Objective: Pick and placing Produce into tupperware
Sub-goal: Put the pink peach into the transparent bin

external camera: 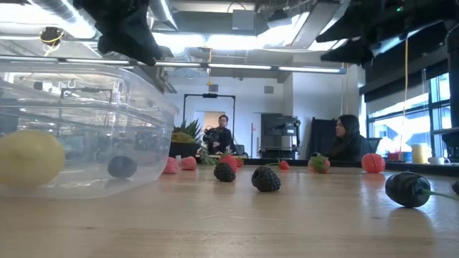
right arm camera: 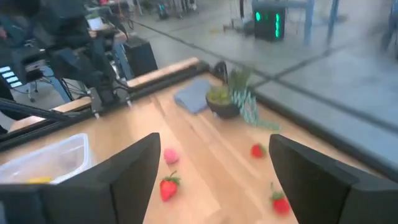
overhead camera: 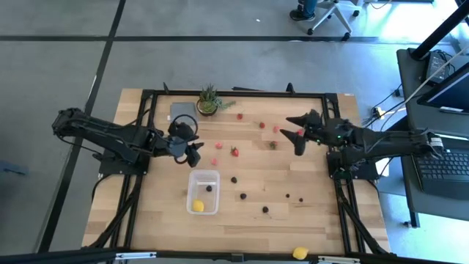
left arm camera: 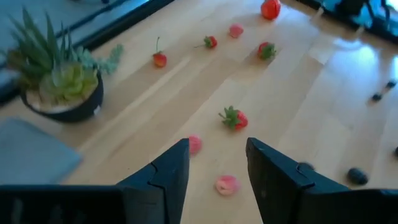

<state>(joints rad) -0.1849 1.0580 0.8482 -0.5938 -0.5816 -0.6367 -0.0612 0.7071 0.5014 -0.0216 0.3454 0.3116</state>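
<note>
- Left tool (overhead camera: pixel 195 152) hangs over the worktop (overhead camera: pixel 322 220) just behind the tub, a bit toward the plant side. Its fingers (left arm camera: pixel 163 177) stand a little apart with nothing between them, and in the left wrist view you can see pink pieces on the wood through the gap.
- Right tool (overhead camera: pixel 295 132) is up over the far right part of the worktop, fingers (right arm camera: pixel 314 171) spread wide and empty.
- Clear tub (overhead camera: pixel 203 191) sits near the middle-left of the worktop, lidless. Inside it are one yellow lemon piece (overhead camera: pixel 198 206) and one dark berry (overhead camera: pixel 209 188).
- Loose fruit lies everywhere else: a strawberry (overhead camera: pixel 235 152) and a pink piece (overhead camera: pixel 215 161) just behind the tub near the left tool, and more red ones (overhead camera: pixel 261 125) along the back between the two tools.
- Dark berries (overhead camera: pixel 242 196) are scattered to the right of the tub, toward the front.
- Another yellow lemon (overhead camera: pixel 300 253) sits right at the front edge of the worktop, so pretty close to falling-off territory.
- Potted plant (overhead camera: pixel 208 100) is at the back edge, with a flat grey square (overhead camera: pixel 182 111) beside it.
- Open room: the front left corner and the front right corner are bare wood. A black frame (overhead camera: pixel 146 110) runs around the worktop edges.
- Can't read any labels or writing anywhere.
- Two people (external camera: pixel 347 138) show in the room behind, well away from the worktop.
</note>
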